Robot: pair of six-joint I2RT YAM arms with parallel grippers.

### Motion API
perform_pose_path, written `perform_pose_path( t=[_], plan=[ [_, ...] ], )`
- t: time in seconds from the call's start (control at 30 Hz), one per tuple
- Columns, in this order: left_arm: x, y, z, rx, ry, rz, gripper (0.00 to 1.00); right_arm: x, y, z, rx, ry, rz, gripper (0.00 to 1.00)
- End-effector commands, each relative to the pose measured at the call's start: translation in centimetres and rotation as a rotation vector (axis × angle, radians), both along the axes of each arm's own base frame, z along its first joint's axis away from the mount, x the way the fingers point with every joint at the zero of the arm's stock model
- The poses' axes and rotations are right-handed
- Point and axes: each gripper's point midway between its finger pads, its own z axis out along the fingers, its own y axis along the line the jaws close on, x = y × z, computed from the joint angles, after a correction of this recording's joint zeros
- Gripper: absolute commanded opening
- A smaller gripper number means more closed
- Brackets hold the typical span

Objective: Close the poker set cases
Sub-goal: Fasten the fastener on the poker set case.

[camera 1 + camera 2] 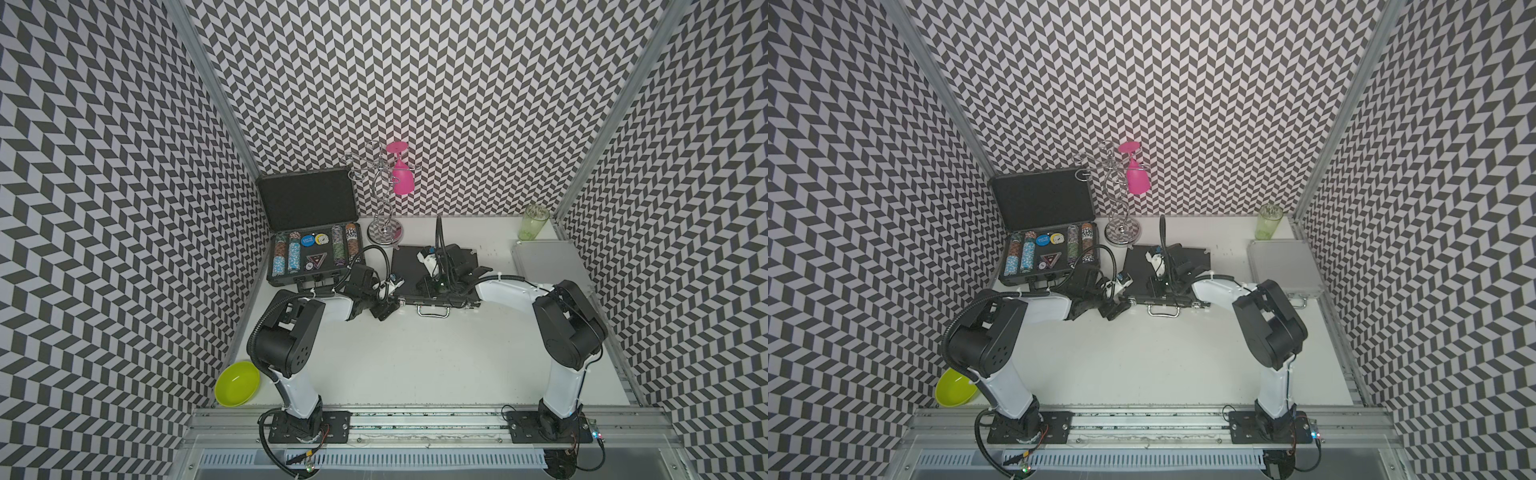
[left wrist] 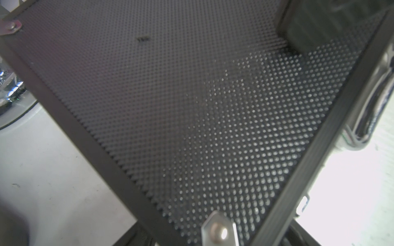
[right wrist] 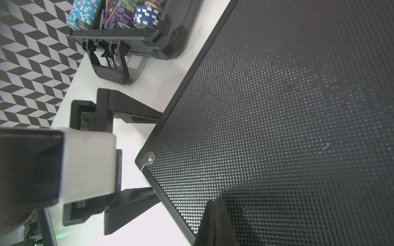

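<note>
The large dark-grey poker case (image 1: 316, 277) stands open at the back left, its lid (image 1: 307, 199) upright and rows of colourful chips (image 3: 147, 16) showing. The flat black case (image 1: 409, 266) lies in the middle with its lid down and its silver handle (image 1: 434, 310) toward the front. Over at the right, the small silver case (image 1: 548, 266) lies closed. My left gripper (image 1: 386, 305) is open, its fingers (image 3: 136, 115) astride the black case's front left corner (image 3: 149, 158). My right gripper (image 3: 215, 215) is shut, tips resting on the black lid (image 2: 191, 106).
A chrome glass rack (image 1: 384, 230) holding a pink glass (image 1: 402, 178) stands behind the black case. A green tumbler (image 1: 534, 222) is at the back right corner. A yellow-green bowl (image 1: 237, 383) sits at the front left. Patterned walls enclose three sides.
</note>
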Motion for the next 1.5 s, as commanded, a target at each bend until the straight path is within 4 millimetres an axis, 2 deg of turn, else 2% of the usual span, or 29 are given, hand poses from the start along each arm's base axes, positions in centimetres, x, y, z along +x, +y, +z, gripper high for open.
perform_pose_path(
  t=[0.0, 0.1, 0.43, 0.6, 0.63, 0.7, 0.83, 0.93, 1.07, 1.2, 1.27, 1.37, 1.4, 1.47],
  plan=[
    [1.7, -0.7, 1.4, 0.004, -0.061, -0.003, 0.82, -4.1, -4.3, -8.5, -0.222, 0.223, -0.028, 0.02],
    [1.9, -0.7, 1.1, 0.015, -0.060, 0.004, 0.77, -4.1, -4.4, -8.5, -0.222, 0.225, -0.028, 0.02],
    [1.8, -0.8, 0.4, 0.025, -0.033, -0.012, 0.46, -4.4, -4.7, -8.8, -0.237, 0.227, -0.025, 0.02],
    [1.7, -0.9, 0.5, 0.019, -0.025, -0.011, 0.45, -4.4, -4.6, -8.8, -0.233, 0.230, -0.024, 0.02],
    [1.7, -0.8, 0.5, 0.017, -0.021, -0.007, 0.46, -4.4, -4.6, -8.8, -0.234, 0.230, -0.025, 0.02],
    [1.8, -0.7, 0.8, 0.011, -0.020, 0.008, 0.56, -4.4, -4.7, -8.8, -0.238, 0.231, -0.026, 0.02],
    [1.8, -0.3, 1.8, 0.002, -0.014, 0.054, 0.65, -4.3, -4.9, -8.3, -0.248, 0.221, -0.030, 0.02],
    [2.2, 0.3, 3.3, -0.006, -0.009, 0.119, 0.67, -4.3, -5.1, -7.7, -0.245, 0.215, -0.034, 0.02],
    [3.2, 1.5, 6.1, -0.014, -0.021, 0.236, 0.69, -4.0, -5.2, -5.8, -0.190, 0.202, -0.050, 0.04],
    [3.6, 2.1, 9.8, -0.042, -0.070, 0.297, 0.69, -3.3, -6.4, -3.0, -0.139, 0.171, -0.103, 0.08],
    [3.3, 0.9, 12.1, -0.101, -0.099, 0.273, 0.69, -3.0, -7.4, -2.0, -0.123, 0.158, -0.135, 0.11],
    [1.7, -3.1, 15.2, -0.180, -0.148, 0.167, 0.73, -2.7, -9.5, -0.6, -0.103, 0.139, -0.212, 0.17],
    [1.2, -4.6, 15.9, -0.187, -0.168, 0.133, 0.98, -2.6, -10.4, 0.1, -0.095, 0.122, -0.248, 0.21],
    [-0.1, -7.5, 16.6, -0.193, -0.175, 0.064, 0.99, -2.7, -12.1, 1.4, -0.069, 0.092, -0.312, 0.33]
  ],
)
